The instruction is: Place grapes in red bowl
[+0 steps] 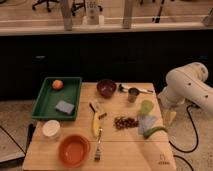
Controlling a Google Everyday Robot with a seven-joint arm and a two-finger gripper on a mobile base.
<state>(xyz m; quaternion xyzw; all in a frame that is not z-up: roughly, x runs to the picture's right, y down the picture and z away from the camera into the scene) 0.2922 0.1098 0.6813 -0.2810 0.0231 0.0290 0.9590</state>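
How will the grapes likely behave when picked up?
The grapes look like a loose, sprawling bunch, so they would probably droop and shift in a grasp. Their small round berries might detach and roll. The end effector hangs to their right.

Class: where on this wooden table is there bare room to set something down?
Front right of the wooden table, bordered by the silver fork, the dark bunch of grapes and the front edge, is bare. The middle is crowded, from the yellow banana to the grey cloth. The gripper hangs beside the right edge.
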